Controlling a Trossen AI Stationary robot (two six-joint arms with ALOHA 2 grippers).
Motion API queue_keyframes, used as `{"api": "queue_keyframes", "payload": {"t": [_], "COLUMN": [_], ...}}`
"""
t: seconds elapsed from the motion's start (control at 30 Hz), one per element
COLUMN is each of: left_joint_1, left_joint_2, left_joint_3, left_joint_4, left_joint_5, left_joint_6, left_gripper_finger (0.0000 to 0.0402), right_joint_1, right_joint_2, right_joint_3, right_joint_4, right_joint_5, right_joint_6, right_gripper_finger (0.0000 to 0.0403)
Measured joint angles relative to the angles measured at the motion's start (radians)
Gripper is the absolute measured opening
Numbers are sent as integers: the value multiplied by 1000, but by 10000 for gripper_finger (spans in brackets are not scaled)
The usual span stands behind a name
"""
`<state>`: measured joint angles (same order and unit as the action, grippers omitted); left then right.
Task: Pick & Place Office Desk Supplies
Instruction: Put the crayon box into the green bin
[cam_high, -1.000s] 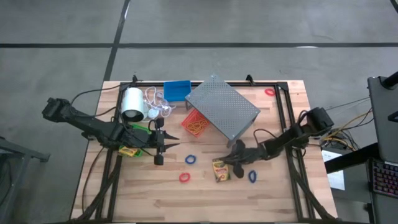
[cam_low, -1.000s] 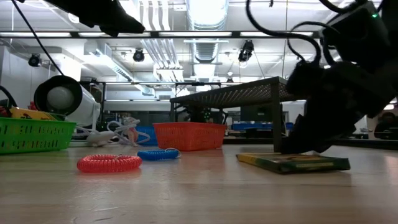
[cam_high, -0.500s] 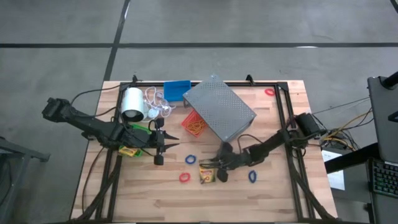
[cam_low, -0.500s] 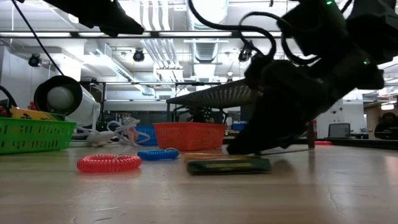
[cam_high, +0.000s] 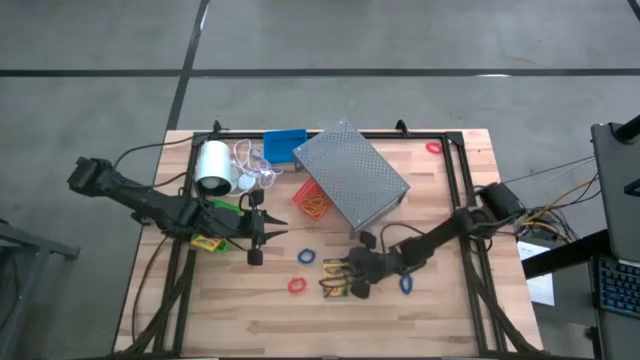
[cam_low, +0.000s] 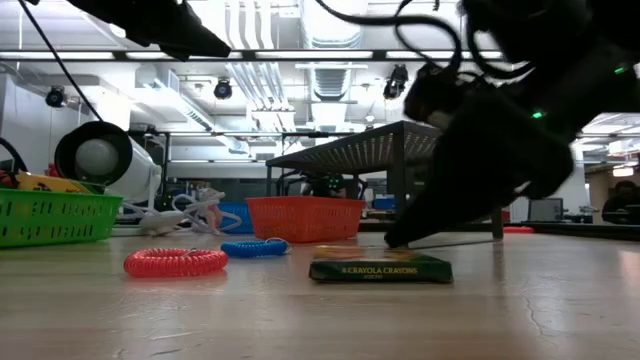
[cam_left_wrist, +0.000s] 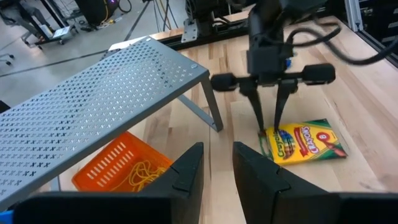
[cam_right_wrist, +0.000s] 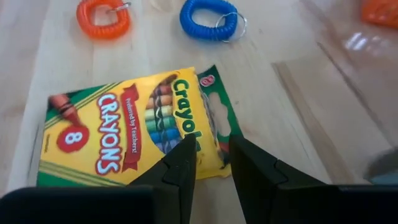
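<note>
One yellow-and-green crayon box (cam_high: 328, 283) (cam_right_wrist: 124, 146) lies flat on the table near its middle. My right gripper (cam_high: 345, 278) (cam_right_wrist: 213, 165) stands over its green tab end, fingers a little apart. A second crayon box (cam_high: 206, 243) sits by the green bin (cam_high: 228, 212) under my left arm. My left gripper (cam_high: 272, 233) (cam_left_wrist: 219, 165) hovers left of the middle, slightly open and empty. A red band (cam_high: 297, 286) and a blue band (cam_high: 306, 257) lie left of the first box. Another blue band (cam_high: 406, 284) lies to its right. My right gripper comes from above, pointing down, with its two fingertips (cam_left_wrist: 277, 124) at the box's green tab end (cam_right_wrist: 214, 134). The box lies flat on the table with nothing pinched between the fingers. Whether the tips press on the cardboard, I cannot tell.
A grey perforated rack (cam_high: 352, 185) stands behind the box, with the orange bin (cam_high: 313, 200) half under it. The blue bin (cam_high: 284, 146) and the white roll (cam_high: 212, 168) with its cord sit at the far left. A red band (cam_high: 432, 148) lies far right.
My right gripper moved toward the table's left and a little toward its near edge. The crayon box slid along the table with it and turned only a little. The rack shifted slightly leftward.
</note>
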<state>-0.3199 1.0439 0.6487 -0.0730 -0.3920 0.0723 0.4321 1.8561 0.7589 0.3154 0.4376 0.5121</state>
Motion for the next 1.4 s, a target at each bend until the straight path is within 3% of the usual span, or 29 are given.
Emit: {"api": "queue_keyframes", "payload": {"t": [0.33, 0.53, 1.1, 1.27, 1.4], "left_joint_1": [0, 0, 0, 0, 0], "left_joint_2": [0, 0, 0, 0, 0], "left_joint_3": [0, 0, 0, 0, 0], "left_joint_4": [-7, -7, -31, -33, -34], "left_joint_5": [0, 0, 0, 0, 0], "left_joint_6": [0, 0, 0, 0, 0], "left_gripper_finger": [87, 87, 87, 87, 87], "right_joint_1": [102, 107, 113, 114, 114], "right_joint_2": [-41, -52, 13, 11, 11], "right_joint_3": [0, 17, 23, 23, 23], "right_joint_4": [-10, 6, 70, 81, 83], "right_joint_5": [214, 145, 126, 29, 28], "right_joint_6": [0, 3, 8, 8, 9], "right_gripper_finger": [93, 93, 93, 93, 93]}}
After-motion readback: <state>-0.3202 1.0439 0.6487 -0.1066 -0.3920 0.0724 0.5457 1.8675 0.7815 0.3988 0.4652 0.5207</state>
